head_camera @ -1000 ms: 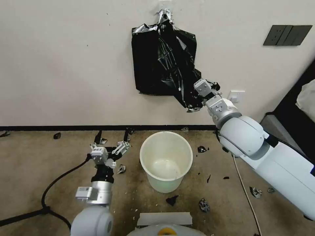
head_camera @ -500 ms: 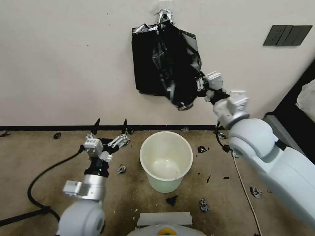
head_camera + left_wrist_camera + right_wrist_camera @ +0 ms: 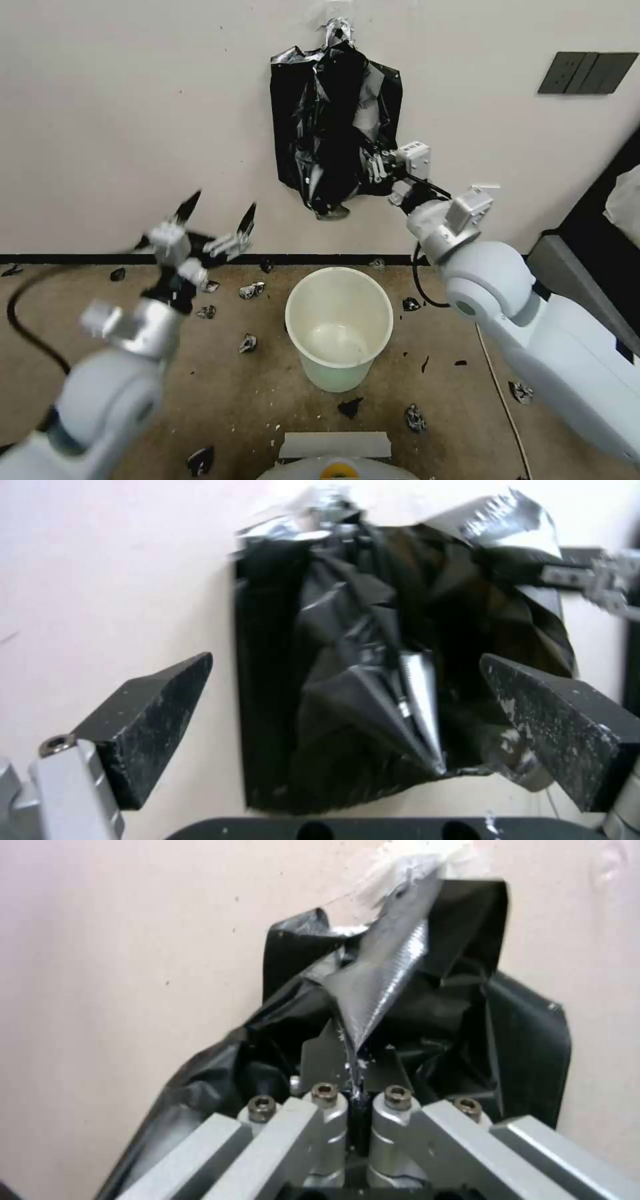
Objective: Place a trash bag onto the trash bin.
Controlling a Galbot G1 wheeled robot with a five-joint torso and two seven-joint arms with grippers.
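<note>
The crinkled black trash bag (image 3: 337, 143) hangs against the wall, in front of a flat black bag pack (image 3: 285, 120) taped at its top. My right gripper (image 3: 375, 167) is shut on the bag's right side; the right wrist view shows its fingers (image 3: 320, 1055) pinching a stretched fold of the bag (image 3: 393, 970). My left gripper (image 3: 219, 210) is open, raised left of the bag and apart from it. In the left wrist view the bag (image 3: 360, 695) sits between the spread fingers (image 3: 153, 715). The cream trash bin (image 3: 340, 377) stands upright on the floor below.
Small black scraps (image 3: 248, 343) litter the brown floor around the bin. A black cable (image 3: 27, 320) trails at the left and a white cord (image 3: 497, 387) at the right. A dark switch panel (image 3: 587, 72) is on the wall; dark furniture (image 3: 600, 240) stands at the right.
My left arm has risen higher in front of the wall, still open. My right gripper has moved left and slightly up, dragging the bag's lower part leftward across the pack.
</note>
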